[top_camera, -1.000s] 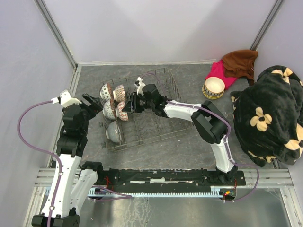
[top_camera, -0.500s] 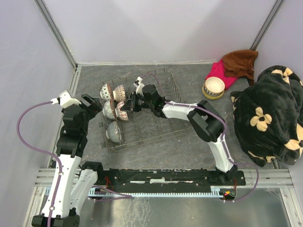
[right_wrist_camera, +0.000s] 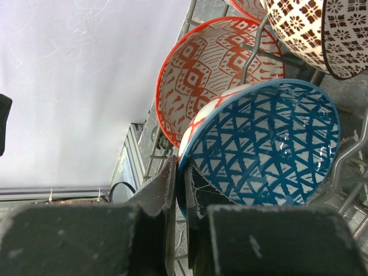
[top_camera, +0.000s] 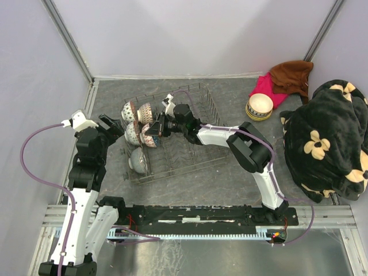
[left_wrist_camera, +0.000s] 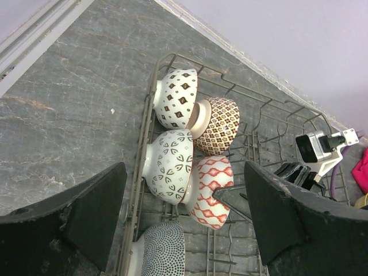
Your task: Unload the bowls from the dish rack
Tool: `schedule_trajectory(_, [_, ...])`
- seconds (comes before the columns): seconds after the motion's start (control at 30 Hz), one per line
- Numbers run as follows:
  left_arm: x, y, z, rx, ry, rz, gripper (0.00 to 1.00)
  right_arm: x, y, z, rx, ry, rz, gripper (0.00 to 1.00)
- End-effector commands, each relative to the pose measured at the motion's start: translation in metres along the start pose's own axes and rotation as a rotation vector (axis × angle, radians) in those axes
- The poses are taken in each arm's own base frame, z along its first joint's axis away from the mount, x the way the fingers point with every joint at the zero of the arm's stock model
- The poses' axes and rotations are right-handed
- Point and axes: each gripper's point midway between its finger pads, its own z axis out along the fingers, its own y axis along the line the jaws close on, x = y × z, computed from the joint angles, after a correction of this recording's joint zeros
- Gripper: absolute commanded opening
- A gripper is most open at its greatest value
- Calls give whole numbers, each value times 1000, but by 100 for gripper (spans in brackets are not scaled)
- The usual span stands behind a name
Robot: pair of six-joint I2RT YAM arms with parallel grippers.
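The red lattice bowl (right_wrist_camera: 264,144) is stood on its edge among the tines at the left end of the dish rack (top_camera: 190,150). Its blue inside is turned toward the rack's middle. Its rim is pinched by the right end effector (right_wrist_camera: 179,172), reached in from the rack's right side. The left end effector (top_camera: 110,123) is spread wide with nothing in it, just outside the rack's left wall. A bowl with a red inside (right_wrist_camera: 213,63) is set just behind, and a wire tine (right_wrist_camera: 253,52) is crossed in front. A straight lift is likely needed. Some stacked bowls (top_camera: 260,106) are seen on the bench (top_camera: 230,184), well right of the rack.
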Motion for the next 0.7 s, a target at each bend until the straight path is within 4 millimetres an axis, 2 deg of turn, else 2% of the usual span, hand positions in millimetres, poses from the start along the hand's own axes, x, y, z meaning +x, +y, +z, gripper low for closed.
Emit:
schedule_trajectory(0.0, [-13,-4,-2,10,-44,-8,90,-36,81,-22,-185,-94,-100,1])
schedule_trajectory(0.2, [-15,-4,-3,9,-48,-8,89,-52,114,-44,-199,-133,-162,1])
schedule_trajectory(0.43, [-17,-5,-3,11,-51,-9,89,-79,151,-89,-118,-224,-308,1])
schedule_trajectory(0.5, [-17,-6,-3,11,-52,-10,90,-87,159,-114,-41,-249,-359,1])
schedule_trajectory(0.53, [-18,-6,-4,12,-53,-9,90,-92,155,-122,14,-271,-394,1])
schedule_trajectory(0.57, [-19,-6,-4,11,-55,-9,90,-98,159,-139,71,-294,-426,1])
schedule_trajectory(0.67, [-20,-7,-5,15,-54,-9,90,-107,134,-191,362,-310,-491,1])
